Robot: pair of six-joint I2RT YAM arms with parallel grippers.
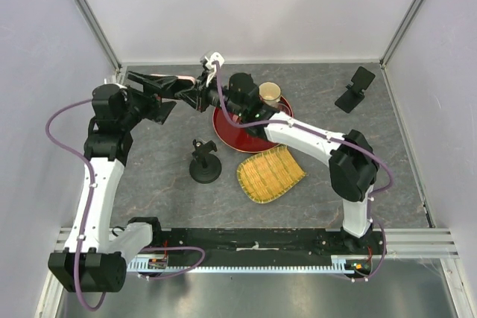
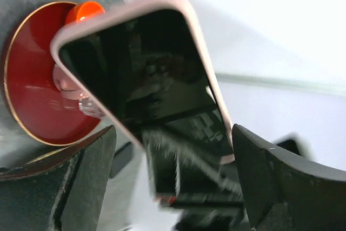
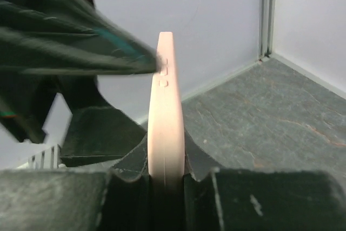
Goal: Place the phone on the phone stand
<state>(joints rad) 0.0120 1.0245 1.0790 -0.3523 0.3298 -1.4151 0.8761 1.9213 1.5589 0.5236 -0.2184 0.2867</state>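
The phone (image 3: 165, 117), in a pink case, is held in the air just past the far left rim of the red plate (image 1: 242, 140). It is clamped at one end by the right gripper (image 3: 165, 172), whose two fingers are pressed against its front and back. In the right wrist view it is seen edge-on, standing upright out of the jaws, with its side buttons turned to the camera.

The left gripper (image 2: 174, 133) is spread wide around the phone's other end. A clear gap is seen between the phone and one finger (image 2: 81, 177). The other finger is brought close against the phone's edge by the buttons; whether it touches cannot be told. The dark screen is turned toward the left wrist camera.

The stand (image 1: 205, 163), black with a round base, is set on the table to the near left of the plate, apart from it and well below both grippers in the top view. A second black stand (image 1: 355, 89) is placed well to the right of the plate, toward the back. A cup (image 1: 269, 93) is seen at the plate's far rim, and a woven tray (image 1: 270, 174) is laid just beside the plate's near edge.
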